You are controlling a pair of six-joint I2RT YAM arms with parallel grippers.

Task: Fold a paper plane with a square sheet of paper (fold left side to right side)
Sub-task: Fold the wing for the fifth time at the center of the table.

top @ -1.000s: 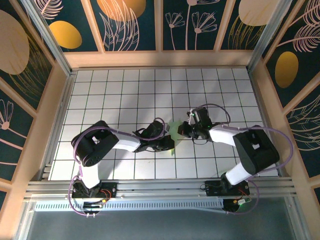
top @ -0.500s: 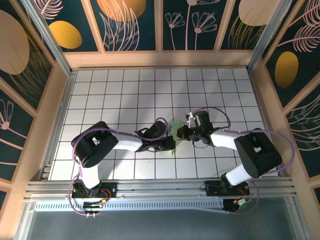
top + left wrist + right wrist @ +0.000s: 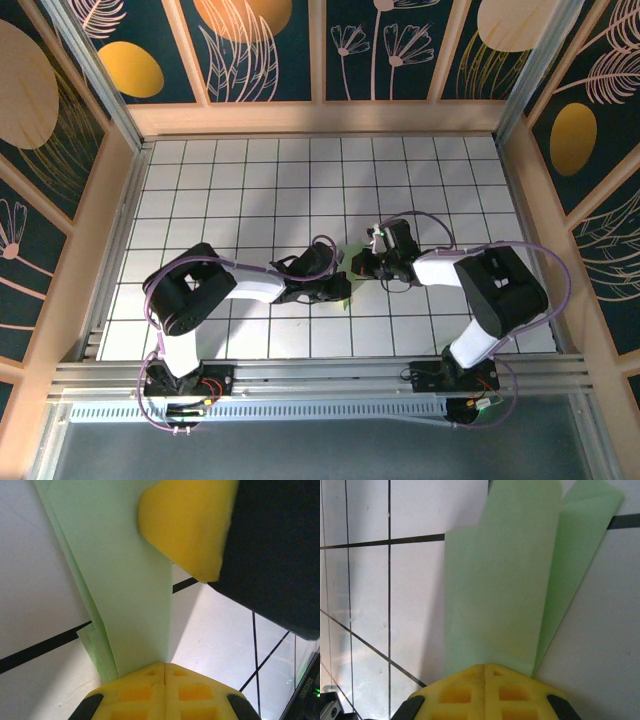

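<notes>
Top view: bright, even overhead light. Soft shadows hug left arm (image 3: 245,285) and right arm (image 3: 500,290) on white table (image 3: 250,180). Focus sharp edge to edge.
Left wrist: yellow pads (image 3: 140,692) blurred close to lens. Grey shadow on tile ahead-right of jaws.
Right wrist: green paper (image 3: 500,580) ahead of jaws crisp, evenly lit. Shadow band along its left edge. Faint glare far left.

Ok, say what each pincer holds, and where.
Cannot be told: left pincer and right pincer are shut with tips on opposite ends of the folded green paper, pinching or merely pressing.
</notes>
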